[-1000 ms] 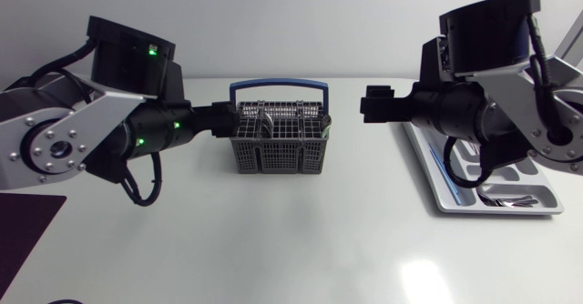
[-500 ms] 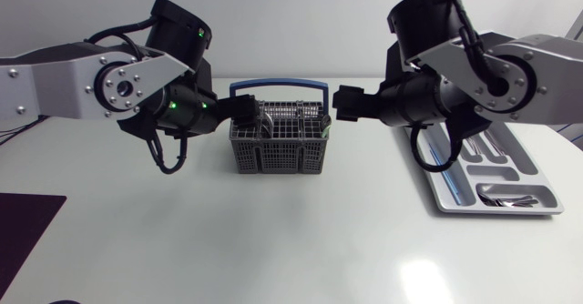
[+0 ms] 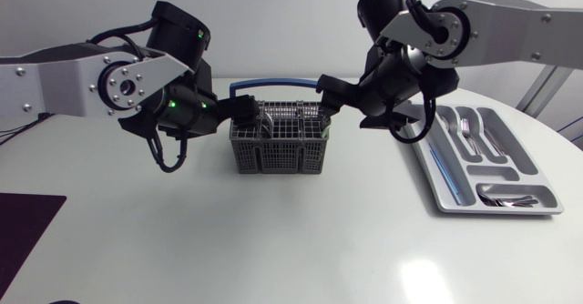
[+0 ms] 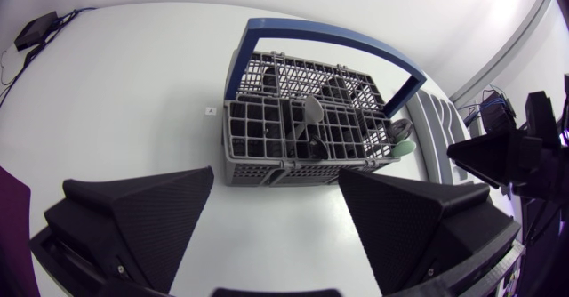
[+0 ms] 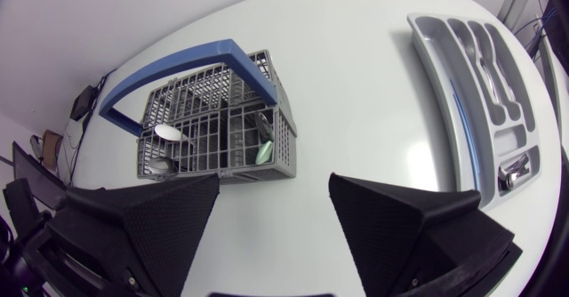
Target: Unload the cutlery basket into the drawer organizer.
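Note:
The grey cutlery basket (image 3: 278,142) with its blue handle (image 3: 273,86) stands mid-table and holds several spoons (image 4: 313,112). My left gripper (image 3: 244,111) hovers at the basket's left end, open, with the basket (image 4: 307,128) ahead of its fingers (image 4: 142,217). At the basket's right end, near the handle, my right gripper (image 3: 330,93) is open and holds nothing. In the right wrist view the basket (image 5: 213,124) lies ahead of that gripper (image 5: 274,217), with a spoon bowl (image 5: 165,132) showing inside. The silver drawer organizer (image 3: 453,197) lies at the right.
The organizer (image 5: 449,66) holds forks (image 3: 469,126) in a far compartment and spoons (image 3: 506,195) in the near one. A dark mat (image 3: 27,231) lies at the table's front left corner. My right gripper (image 4: 498,155) shows beyond the basket in the left wrist view.
My right arm has swung left from over the organizer to the basket's right end. The left arm drew back from the camera, then stayed at the basket's left end.

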